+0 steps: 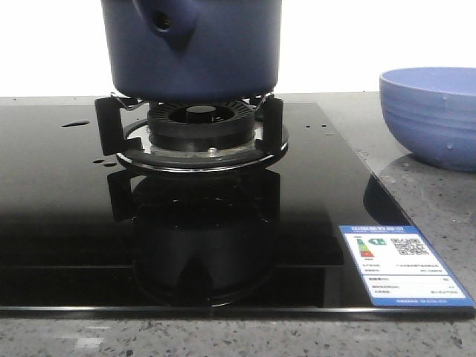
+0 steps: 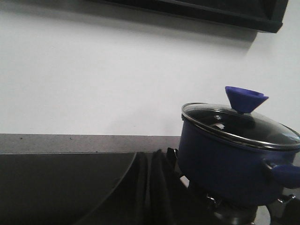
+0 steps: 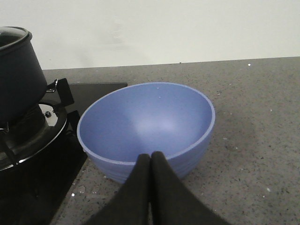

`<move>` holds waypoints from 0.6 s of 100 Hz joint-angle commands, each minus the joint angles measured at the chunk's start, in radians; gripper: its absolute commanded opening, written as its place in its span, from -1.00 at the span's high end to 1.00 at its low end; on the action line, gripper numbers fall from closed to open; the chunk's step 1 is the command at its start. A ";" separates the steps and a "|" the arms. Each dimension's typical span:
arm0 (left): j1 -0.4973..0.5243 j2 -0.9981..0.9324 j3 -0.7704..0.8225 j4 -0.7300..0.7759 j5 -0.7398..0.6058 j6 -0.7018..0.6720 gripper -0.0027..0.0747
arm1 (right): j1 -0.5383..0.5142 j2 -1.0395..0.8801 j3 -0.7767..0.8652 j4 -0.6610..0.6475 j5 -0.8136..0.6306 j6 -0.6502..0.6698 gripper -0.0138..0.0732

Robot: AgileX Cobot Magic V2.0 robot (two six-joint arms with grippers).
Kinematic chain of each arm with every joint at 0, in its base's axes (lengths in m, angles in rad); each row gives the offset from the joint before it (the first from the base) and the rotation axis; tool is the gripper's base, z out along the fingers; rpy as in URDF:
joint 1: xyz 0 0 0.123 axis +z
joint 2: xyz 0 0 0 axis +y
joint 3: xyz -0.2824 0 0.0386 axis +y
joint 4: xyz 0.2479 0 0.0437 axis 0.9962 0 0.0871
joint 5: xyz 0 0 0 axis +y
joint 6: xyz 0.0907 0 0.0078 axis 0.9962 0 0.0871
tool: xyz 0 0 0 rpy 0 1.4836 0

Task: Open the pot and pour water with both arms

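Observation:
The dark navy pot [image 1: 193,52] stands on the gas burner [image 1: 199,126], its stub handle with a round hole facing the front camera. In the left wrist view the pot [image 2: 225,164] wears a glass lid [image 2: 239,123] with a blue cone knob [image 2: 244,98]. My left gripper [image 2: 151,157] is shut and empty, low over the black hob beside the pot. My right gripper [image 3: 151,157] is shut and empty, just before the near rim of the periwinkle bowl [image 3: 147,126]. Small water drops [image 1: 74,123] lie on the hob. Neither gripper shows in the front view.
The black glass hob [image 1: 74,223] carries an energy label [image 1: 401,264] at its front right corner. The periwinkle bowl [image 1: 431,111] sits on the grey speckled counter [image 3: 262,117] right of the hob. A white wall stands behind.

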 commanded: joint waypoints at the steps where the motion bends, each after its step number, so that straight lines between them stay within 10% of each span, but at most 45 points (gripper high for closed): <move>1: -0.006 0.015 -0.027 -0.019 -0.021 -0.007 0.98 | 0.000 0.005 -0.026 0.015 -0.056 -0.010 0.84; 11: -0.006 0.015 -0.033 0.229 -0.062 -0.203 0.98 | 0.000 0.005 -0.026 0.015 -0.056 -0.010 0.84; 37: -0.043 0.012 -0.001 1.355 -0.297 -1.377 0.98 | 0.000 0.005 -0.026 0.015 -0.056 -0.010 0.84; 60: -0.103 -0.117 0.170 1.459 -0.352 -1.450 0.98 | 0.000 0.005 -0.026 0.015 -0.056 -0.010 0.84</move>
